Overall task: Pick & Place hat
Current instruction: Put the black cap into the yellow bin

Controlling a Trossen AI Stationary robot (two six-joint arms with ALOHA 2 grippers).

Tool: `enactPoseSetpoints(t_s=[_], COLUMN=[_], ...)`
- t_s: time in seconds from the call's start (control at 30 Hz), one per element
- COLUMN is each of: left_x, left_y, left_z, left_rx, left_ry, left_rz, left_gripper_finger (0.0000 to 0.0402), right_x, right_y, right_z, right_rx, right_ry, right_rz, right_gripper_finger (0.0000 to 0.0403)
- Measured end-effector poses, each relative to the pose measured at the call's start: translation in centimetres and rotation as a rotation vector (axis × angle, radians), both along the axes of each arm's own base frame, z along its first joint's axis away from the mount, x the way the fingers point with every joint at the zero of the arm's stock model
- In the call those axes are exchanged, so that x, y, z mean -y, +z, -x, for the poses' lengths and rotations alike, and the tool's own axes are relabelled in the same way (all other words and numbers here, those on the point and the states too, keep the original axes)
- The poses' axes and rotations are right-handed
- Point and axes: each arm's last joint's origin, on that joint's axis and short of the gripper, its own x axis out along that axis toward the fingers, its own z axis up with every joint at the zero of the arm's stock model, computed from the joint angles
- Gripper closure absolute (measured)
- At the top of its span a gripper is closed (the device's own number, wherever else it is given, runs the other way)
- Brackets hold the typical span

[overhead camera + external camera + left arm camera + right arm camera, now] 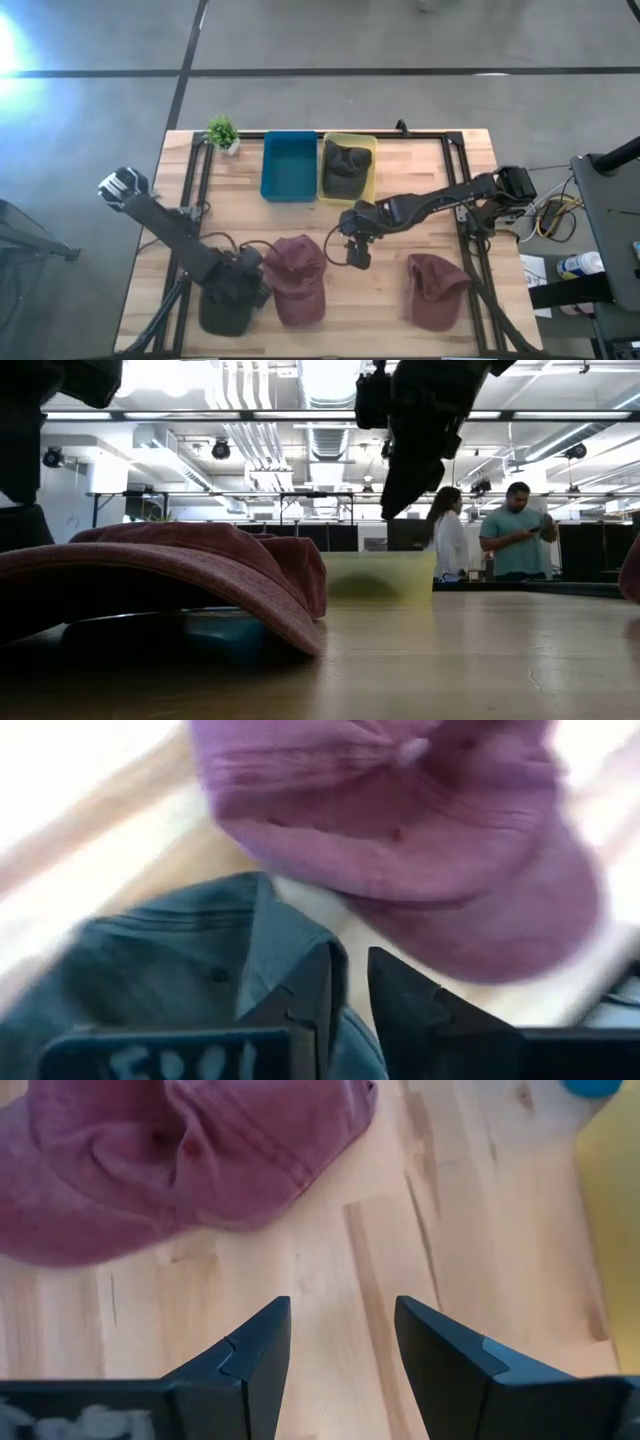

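The left gripper stood over the grey hat, jaws slightly parted, grasping nothing. At its 3 o'clock, the right gripper hung released beside the maroon hat.

My left gripper hangs low near the tabletop's front-left corner, its fingers parted by a narrow gap. My right gripper hovers mid-table, arm stretched from the right edge, jaws partly open.
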Motion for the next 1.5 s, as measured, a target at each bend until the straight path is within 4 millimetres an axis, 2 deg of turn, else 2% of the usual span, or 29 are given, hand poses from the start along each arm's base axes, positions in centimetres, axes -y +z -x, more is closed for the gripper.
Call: enactPoseSetpoints(t_s=[0.23, 0.43, 0.7, 0.87, 1.03, 1.13, 1.23, 1.37, 1.5], left_x=[1.2, 2.2, 0.1, -0.6, -0.9, -0.9, -1.2, -1.1, -0.7], left_y=[0.2, 1.0, 1.3, 3.3, 5.2, 6.1, 5.8, 4.0, 2.8], left_z=[-1.6, -3.4, -4.9, -6.0, -5.8, -5.8, -5.8, -5.8, -6.1], left_rx=[-0.208, -0.221, -0.314, -0.289, -0.315, -0.303, -0.313, -0.369, -0.41], left_ry=[0.022, 0.034, 0.159, 0.136, 0.131, 0.131, 0.103, 0.079, 0.062], left_rz=[-0.146, -0.096, 0.043, 0.077, 0.057, 0.04, 0.016, 0.002, 0.073], left_gripper_finger=[0.0315, 0.0312, 0.0312, 0.0312, 0.0311, 0.0296, 0.0261, 0.0212, 0.0192], right_x=[-0.4, -0.3, -0.4, -0.9, -1.4, -1.6, -1.5, -1.3, -1.2], right_y=[-1.2, -1.9, -1.8, -1.1, -0.5, 0.2, 0.8, 1.2, 1.0], right_z=[0.7, 1.1, 1.2, 1.8, 2.9, 3.5, 3.9, 4.4, 4.9], right_rx=[-0.039, -0.058, -0.055, -0.036, -0.027, -0.008, 0.013, 0.034, 0.027], right_ry=[0.023, 0.029, 0.072, 0.118, 0.156, 0.168, 0.161, 0.111, 0.089], right_rz=[0.011, 0.017, 0.033, 0.043, 0.049, 0.052, 0.05, 0.037, 0.038], right_gripper_finger=[0.0227, 0.0227, 0.0227, 0.0227, 0.0227, 0.0227, 0.0227, 0.0227, 0.0227])
